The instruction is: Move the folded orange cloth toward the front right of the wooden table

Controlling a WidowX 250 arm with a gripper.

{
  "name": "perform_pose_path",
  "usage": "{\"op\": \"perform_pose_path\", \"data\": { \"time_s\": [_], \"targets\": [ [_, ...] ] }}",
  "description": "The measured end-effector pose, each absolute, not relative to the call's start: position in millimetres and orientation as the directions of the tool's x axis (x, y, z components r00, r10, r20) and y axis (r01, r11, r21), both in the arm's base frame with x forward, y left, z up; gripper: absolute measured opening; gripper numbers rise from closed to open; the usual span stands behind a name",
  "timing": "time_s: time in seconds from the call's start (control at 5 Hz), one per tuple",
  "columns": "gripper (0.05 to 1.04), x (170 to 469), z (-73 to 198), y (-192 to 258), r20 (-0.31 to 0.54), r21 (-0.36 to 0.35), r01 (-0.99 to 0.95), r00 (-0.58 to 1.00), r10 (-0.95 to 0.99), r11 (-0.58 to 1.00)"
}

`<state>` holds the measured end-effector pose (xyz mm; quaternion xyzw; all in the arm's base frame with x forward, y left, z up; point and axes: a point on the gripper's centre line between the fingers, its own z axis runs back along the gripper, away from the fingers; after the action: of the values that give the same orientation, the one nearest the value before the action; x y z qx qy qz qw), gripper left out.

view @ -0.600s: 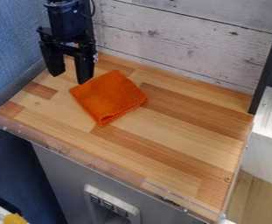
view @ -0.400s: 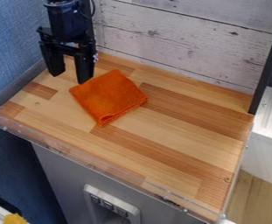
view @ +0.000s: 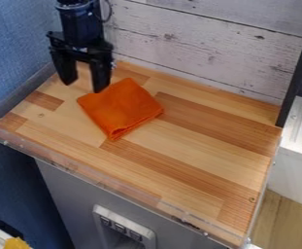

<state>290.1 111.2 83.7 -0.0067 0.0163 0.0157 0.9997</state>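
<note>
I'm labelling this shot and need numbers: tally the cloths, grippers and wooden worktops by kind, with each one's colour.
Cloths: 1, the orange cloth
Grippers: 1, the black gripper
Wooden worktops: 1, the light and mid-brown worktop
Total: 3
</note>
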Motion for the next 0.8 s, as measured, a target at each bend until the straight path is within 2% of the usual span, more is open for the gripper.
{"op": "perform_pose_path", "data": {
  "time_s": [0.4, 0.8],
  "targets": [
    [0.999, 306, 87, 104, 0.023, 0.004, -0.074, 0.997, 0.074, 0.997],
    [0.999, 323, 83, 98, 0.04, 0.009, -0.098, 0.994, 0.097, 0.995]
  ]
}}
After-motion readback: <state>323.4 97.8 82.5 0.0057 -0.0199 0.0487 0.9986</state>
